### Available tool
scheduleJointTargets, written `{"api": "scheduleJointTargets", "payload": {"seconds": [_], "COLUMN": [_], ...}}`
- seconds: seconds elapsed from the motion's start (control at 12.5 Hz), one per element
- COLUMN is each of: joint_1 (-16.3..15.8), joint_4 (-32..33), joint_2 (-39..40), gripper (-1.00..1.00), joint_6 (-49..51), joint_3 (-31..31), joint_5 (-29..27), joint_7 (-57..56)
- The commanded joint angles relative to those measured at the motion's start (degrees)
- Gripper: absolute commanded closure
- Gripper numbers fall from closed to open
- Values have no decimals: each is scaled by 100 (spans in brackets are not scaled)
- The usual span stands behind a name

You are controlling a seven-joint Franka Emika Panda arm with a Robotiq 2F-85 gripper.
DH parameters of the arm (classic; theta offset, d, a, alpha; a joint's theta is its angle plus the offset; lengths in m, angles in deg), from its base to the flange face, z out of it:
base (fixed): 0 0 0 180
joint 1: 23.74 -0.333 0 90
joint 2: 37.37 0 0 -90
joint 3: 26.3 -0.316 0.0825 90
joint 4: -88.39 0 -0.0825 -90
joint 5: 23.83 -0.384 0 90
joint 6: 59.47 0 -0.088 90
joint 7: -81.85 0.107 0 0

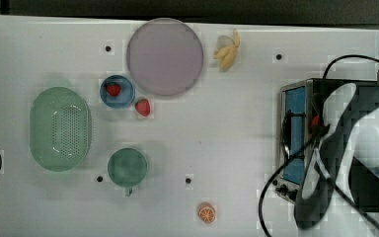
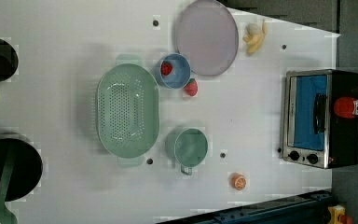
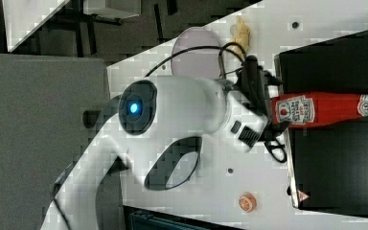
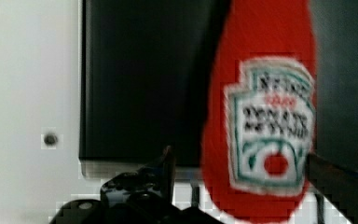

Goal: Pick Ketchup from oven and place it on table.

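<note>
One ketchup [image 1: 316, 121] bottle is my whole business here, and in the top view only a scrap of its red peeks out beside my white arm [image 1: 370, 143], which lies across the oven [image 1: 296, 98] at the top view's right end of the table [image 1: 227, 133].

In the left view the bottle [image 2: 352, 107] lies on the oven's [image 2: 345, 140] black roof, just behind the handle of the blue glass door, label facing outward.

In the right view my gripper [image 3: 272, 112] sits at the bottle's [image 3: 326, 109] broad base end, with my forearm reaching in from the table [image 3: 268, 72] side and the wrist bent toward the oven's [image 3: 345, 62] roof. Whether I touch the bottle, I cannot tell from there.

In the wrist view my fingers [image 4: 168, 161] stand wide apart, one dark tip on each side of the labelled body [image 4: 261, 130]; nothing is clamped yet. The bottle sits nearer one finger than the other.

To do this step well, I judge I should centre the bottle between my fingers, push in until the fat part is well between the tips, then squeeze across the belly rather than the narrow neck. A lopsided close could roll it on the smooth roof.
</note>
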Motion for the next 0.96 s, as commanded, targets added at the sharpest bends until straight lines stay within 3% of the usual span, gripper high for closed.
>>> {"api": "scheduleJointTargets", "payload": {"seconds": [0.08,0.4,0.48,0.72,0.96], "joint_1": [217,238,240,241,177], "joint_4": [-28,135,167,239,61], "joint_2": [51,119,121,120,-30], "gripper": [-100,-100,-92,-26,-26], "joint_6": [-22,-68,-167,-331,-291], "joint_3": [88,77,77,55,55], "joint_5": [-157,-237,-237,-237,-221], "joint_7": [128,127,128,126,126]}}
